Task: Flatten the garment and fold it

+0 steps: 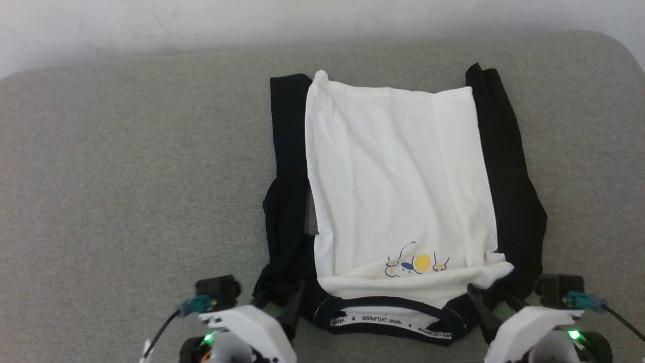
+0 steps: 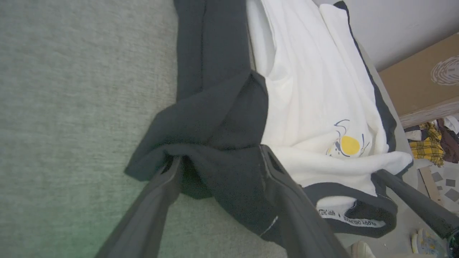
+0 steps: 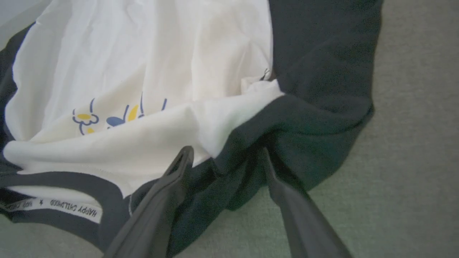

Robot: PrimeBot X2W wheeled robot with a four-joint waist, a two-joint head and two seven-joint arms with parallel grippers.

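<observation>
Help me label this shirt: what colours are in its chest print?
The chest print is yellow and blue, clearest in the right wrist view.

There is one shirt (image 1: pixel 398 176). It has two black sleeves: one sleeve (image 1: pixel 284 222) at nine o'clock and the other sleeve (image 1: pixel 519 212) at three o'clock. It has one little picture (image 1: pixel 418 263) at six o'clock and one strip of words (image 1: pixel 393 322) just below it. There are two tools. In the head view the left tool (image 2: pixel 221 154) is at seven o'clock and the right tool (image 3: pixel 225 150) at five o'clock. Each tool has two fingers (image 2: pixel 154 208), so four in all. One grey cushion (image 1: pixel 126 176) lies under the shirt. The left wrist view has one brown box (image 2: pixel 419 82) at two o'clock.
</observation>
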